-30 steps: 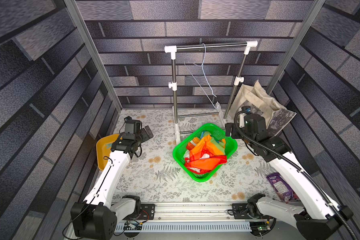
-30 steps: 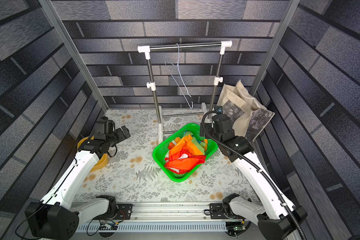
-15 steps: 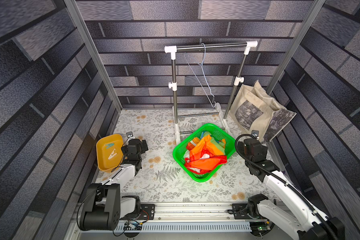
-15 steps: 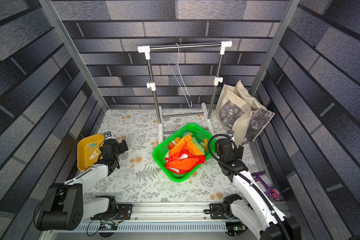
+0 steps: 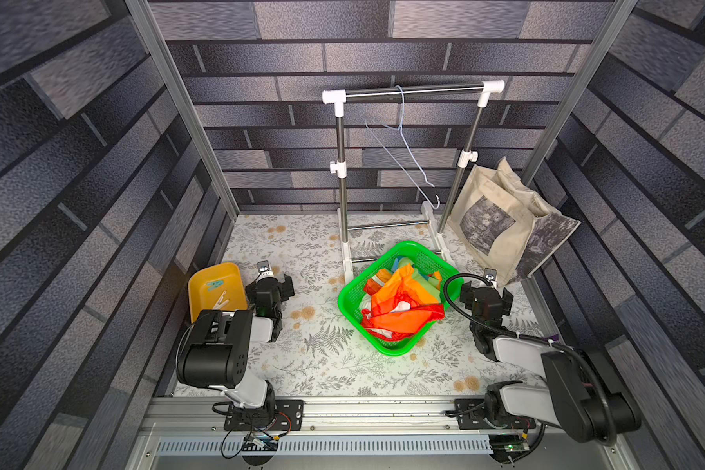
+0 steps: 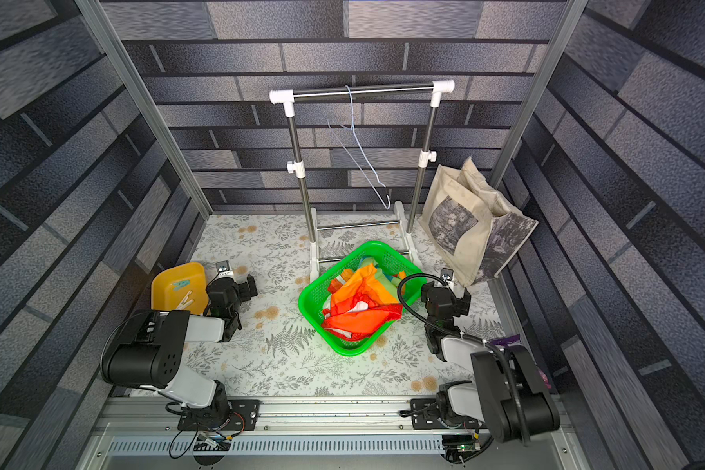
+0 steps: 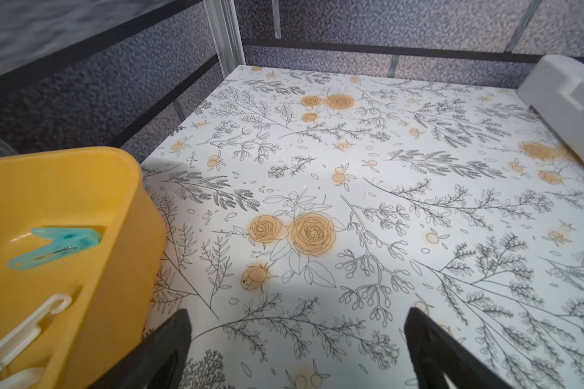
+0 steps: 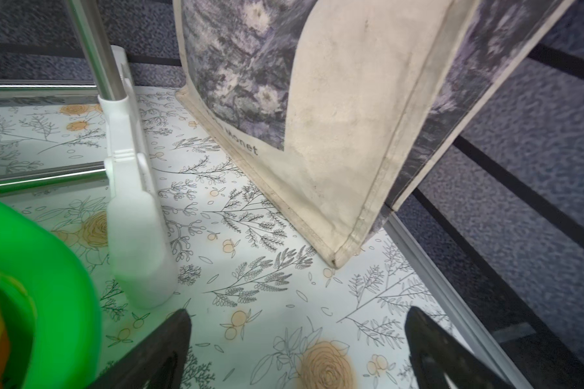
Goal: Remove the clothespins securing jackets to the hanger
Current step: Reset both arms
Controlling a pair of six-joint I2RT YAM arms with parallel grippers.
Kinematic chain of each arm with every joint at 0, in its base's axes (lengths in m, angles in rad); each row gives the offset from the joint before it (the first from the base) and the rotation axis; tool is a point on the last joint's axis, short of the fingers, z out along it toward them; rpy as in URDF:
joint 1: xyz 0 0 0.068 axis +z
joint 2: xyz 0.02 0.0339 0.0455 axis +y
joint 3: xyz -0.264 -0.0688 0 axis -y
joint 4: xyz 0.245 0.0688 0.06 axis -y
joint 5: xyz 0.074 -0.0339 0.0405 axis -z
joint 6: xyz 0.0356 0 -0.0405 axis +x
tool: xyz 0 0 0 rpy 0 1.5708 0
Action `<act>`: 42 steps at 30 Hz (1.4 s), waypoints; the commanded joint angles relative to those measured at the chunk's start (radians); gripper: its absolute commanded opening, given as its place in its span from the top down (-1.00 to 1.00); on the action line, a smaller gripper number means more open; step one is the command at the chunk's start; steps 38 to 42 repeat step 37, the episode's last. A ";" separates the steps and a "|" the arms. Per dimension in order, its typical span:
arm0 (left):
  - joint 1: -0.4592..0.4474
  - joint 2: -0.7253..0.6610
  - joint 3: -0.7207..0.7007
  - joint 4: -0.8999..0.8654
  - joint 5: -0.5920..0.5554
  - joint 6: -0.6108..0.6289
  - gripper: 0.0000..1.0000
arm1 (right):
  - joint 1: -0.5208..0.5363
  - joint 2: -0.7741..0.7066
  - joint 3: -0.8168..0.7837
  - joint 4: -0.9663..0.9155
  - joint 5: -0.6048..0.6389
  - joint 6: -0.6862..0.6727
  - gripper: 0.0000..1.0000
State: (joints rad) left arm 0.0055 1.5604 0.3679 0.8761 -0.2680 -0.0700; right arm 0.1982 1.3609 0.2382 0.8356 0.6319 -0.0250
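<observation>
Both clothespins are off and lie in the yellow tray at the left edge of the surface. The teal clothespin is toward the tray's far end and the white clothespin is nearer the arm. They lie apart, not touching. The tray probably serves as a drop bin for the pins, set within the left arm's reach.

The hanger is bare. It hangs by its hook from the top bar of the steel rack, with nothing clipped to it.

The jacket is crumpled in the green basket, just in front of the rack feet. It likely fell or was put there once unpinned.

The left gripper is spread wide and holds nothing. It sits low over bare surface just beside the tray. The right gripper is also spread wide and empty, low between the basket and the beige tote bag. Both arms are folded down near their bases, which looks like a parked pose. I judge the task finished.

- **Jacket:** a bunched heap of orange, red and yellow stripes, with white patches and a bit of blue-green at the back. The zip and print can't be made out.
- **Clothespins:** small plastic spring clips, both closed and lying on their sides.
- **Hanger:** thin pale-blue wire with an upturned tip at its low end. It hangs turned, so one arm slopes down toward the rack's right post.
</observation>
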 commanded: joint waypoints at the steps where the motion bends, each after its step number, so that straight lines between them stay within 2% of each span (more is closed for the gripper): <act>1: 0.013 -0.009 0.011 0.034 0.031 0.000 -1.00 | -0.006 0.158 -0.013 0.393 -0.111 -0.040 -1.00; 4: 0.011 -0.012 0.022 0.008 0.018 -0.007 -1.00 | -0.014 0.122 -0.021 0.333 -0.150 -0.024 -1.00; 6: 0.011 -0.012 0.033 -0.009 0.013 -0.009 -1.00 | -0.019 0.197 -0.029 0.408 -0.223 -0.042 -1.00; 7: 0.014 -0.013 0.032 -0.011 0.015 -0.010 -1.00 | -0.015 0.263 -0.021 0.508 -0.230 -0.071 -1.00; 8: 0.013 -0.008 0.031 -0.001 0.016 -0.008 -1.00 | -0.014 0.271 -0.016 0.506 -0.226 -0.073 -1.00; 10: 0.024 -0.012 0.039 -0.022 0.040 -0.016 -1.00 | -0.032 0.188 0.038 0.261 -0.235 -0.025 -1.00; 11: 0.025 -0.010 0.040 -0.020 0.043 -0.016 -1.00 | -0.038 0.207 0.064 0.255 -0.219 -0.017 -1.00; 13: 0.026 -0.013 0.037 -0.020 0.042 -0.015 -1.00 | -0.039 0.201 0.042 0.284 -0.208 -0.015 -1.00; 16: 0.024 -0.011 0.037 -0.019 0.041 -0.014 -1.00 | -0.039 0.249 -0.048 0.529 -0.216 -0.029 -1.00; 26: 0.024 -0.011 0.040 -0.020 0.039 -0.015 -1.00 | -0.037 0.248 -0.052 0.530 -0.225 -0.030 -1.00; 28: 0.024 -0.010 0.040 -0.020 0.040 -0.014 -1.00 | -0.036 0.245 -0.041 0.504 -0.231 -0.031 -1.00; 30: 0.024 -0.010 0.039 -0.022 0.039 -0.014 -1.00 | -0.037 0.221 -0.001 0.397 -0.264 -0.037 -1.00; 33: 0.024 -0.011 0.040 -0.019 0.038 -0.014 -1.00 | -0.037 0.211 0.047 0.289 -0.249 -0.031 -1.00; 42: 0.024 -0.011 0.037 -0.020 0.038 -0.015 -1.00 | -0.038 0.210 0.056 0.277 -0.232 -0.024 -1.00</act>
